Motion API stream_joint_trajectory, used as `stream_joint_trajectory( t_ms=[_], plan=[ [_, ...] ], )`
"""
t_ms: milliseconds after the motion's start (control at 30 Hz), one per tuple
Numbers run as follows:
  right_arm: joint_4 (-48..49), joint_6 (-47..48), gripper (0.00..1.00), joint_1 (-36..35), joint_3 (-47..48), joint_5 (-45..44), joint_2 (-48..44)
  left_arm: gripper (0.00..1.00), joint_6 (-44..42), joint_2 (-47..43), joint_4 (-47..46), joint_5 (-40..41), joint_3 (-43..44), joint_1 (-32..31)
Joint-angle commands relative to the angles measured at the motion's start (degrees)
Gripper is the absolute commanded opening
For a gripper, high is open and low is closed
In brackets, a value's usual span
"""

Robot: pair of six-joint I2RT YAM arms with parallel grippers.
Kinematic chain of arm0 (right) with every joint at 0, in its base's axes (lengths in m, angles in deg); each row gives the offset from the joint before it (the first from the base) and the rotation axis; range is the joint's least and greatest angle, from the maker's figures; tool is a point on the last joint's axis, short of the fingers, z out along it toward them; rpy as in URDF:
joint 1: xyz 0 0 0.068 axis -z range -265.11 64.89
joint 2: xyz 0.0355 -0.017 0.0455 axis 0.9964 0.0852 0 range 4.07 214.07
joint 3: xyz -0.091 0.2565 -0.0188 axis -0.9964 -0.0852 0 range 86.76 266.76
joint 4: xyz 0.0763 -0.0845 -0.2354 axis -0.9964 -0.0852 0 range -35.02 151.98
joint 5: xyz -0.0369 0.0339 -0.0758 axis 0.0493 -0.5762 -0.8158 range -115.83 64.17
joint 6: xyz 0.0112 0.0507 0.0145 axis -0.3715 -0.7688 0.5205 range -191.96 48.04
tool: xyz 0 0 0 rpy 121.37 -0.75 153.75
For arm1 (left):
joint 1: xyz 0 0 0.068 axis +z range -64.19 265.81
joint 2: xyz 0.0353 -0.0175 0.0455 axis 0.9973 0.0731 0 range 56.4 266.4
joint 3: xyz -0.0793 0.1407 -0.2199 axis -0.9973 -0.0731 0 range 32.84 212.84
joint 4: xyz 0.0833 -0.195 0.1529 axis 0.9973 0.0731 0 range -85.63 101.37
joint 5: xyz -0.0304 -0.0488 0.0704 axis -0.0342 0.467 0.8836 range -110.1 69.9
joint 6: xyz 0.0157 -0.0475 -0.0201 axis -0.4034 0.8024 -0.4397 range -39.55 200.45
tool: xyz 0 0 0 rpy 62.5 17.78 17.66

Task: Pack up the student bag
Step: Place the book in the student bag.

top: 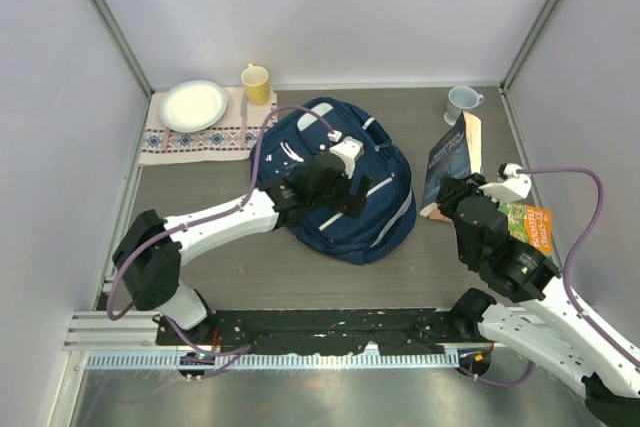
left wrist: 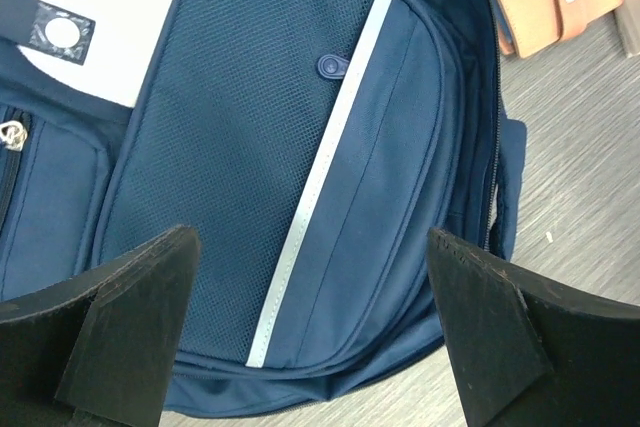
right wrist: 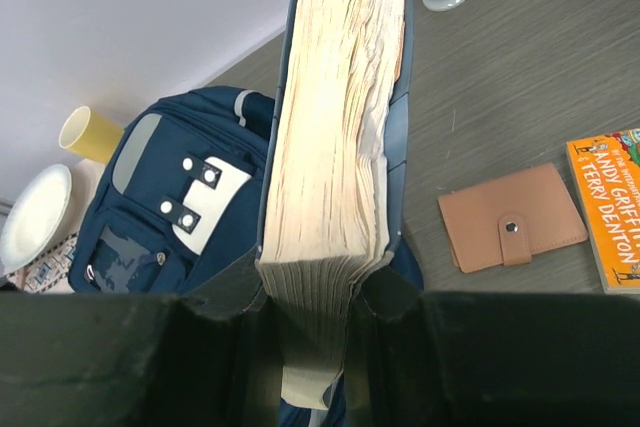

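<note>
Right gripper (right wrist: 318,292): closed on the lower end of a thick book (right wrist: 335,127) with a dark blue cover. The book is held on edge, its page block turned to the wrist camera, and it is raised just right of the bag.

Left gripper (left wrist: 310,242): the jaws are spread wide and nothing is held. It is poised over the bag's mesh side pocket and white stripe; whether the fabric is touched cannot be told.

Student bag (top: 390,202): laid flat at the middle of the table (top: 250,257), front side up, with the left arm reaching across it.

Bag contents: nothing is seen inside. Whether the main compartment is unzipped cannot be told with certainty.

Loose items: a tan wallet (right wrist: 510,232) with a snap is seen on the table right of the bag, and an orange paperback (top: 530,227) lies just beyond the wallet.

Far containers: a grey mug (top: 462,102) stands at the back right, with nothing seen in it. A yellow cup (top: 256,84) and a bare white plate (top: 193,105) are set on a patterned cloth (top: 170,142) at the back left; the cup's contents cannot be made out.

Progress: judged to be early. One book is lifted but not yet put in, and the wallet and paperback are yet to be packed.
</note>
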Motion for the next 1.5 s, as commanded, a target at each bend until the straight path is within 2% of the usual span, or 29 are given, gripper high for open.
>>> stream_joint_trajectory(
  t_ms=[0,167,367,600,700,800,1067,1100,1167,1200,1333,1467],
  plan=[
    [3.16,-0.17,0.01,-0.09,4.44,-2.50,-1.03,0.99,-4.25,4.39,1.98,1.45,5.01,-1.04],
    [1.32,-2.10,0.01,-0.09,3.73,-1.71,-2.26,1.00,-6.18,9.59,4.09,0.65,9.93,-2.62],
    [0.09,-2.55,0.01,-0.09,3.73,-1.53,-2.43,1.00,-6.63,14.77,5.06,-0.23,11.87,-4.47],
    [-0.36,-3.43,0.01,-0.09,3.65,-1.53,-2.26,0.97,-4.26,19.17,6.64,5.75,12.66,-5.96],
    [-0.53,-4.22,0.01,-0.09,3.47,-0.92,-1.73,0.92,-3.99,20.14,6.82,7.94,12.40,-6.22],
    [-0.62,-4.57,0.01,-0.09,3.21,-0.56,-1.21,0.72,-3.81,20.06,6.73,9.70,12.13,-6.31],
    [-0.62,-5.97,0.01,-0.09,2.24,-0.39,-0.94,0.32,-4.08,18.74,5.94,11.20,10.99,-6.40],
    [-0.62,-6.06,0.01,-0.09,2.24,-0.30,-0.85,0.22,-3.82,18.74,5.94,11.37,10.90,-6.40],
    [-0.71,-6.15,0.01,-0.09,2.15,-0.12,-0.85,0.11,-3.55,18.04,5.50,11.46,10.38,-6.40],
    [-0.97,-6.24,0.01,-0.09,2.15,-0.21,-0.76,0.00,-3.20,17.69,5.33,11.55,10.20,-6.40],
    [-1.94,-6.68,0.01,-0.17,2.33,-0.56,-0.67,0.00,-3.46,15.14,5.23,11.37,9.85,-6.40],
    [-3.25,-6.68,0.01,-0.08,2.50,-1.53,-1.11,0.00,-4.08,8.39,6.82,12.25,10.81,-6.40]
  ],
)
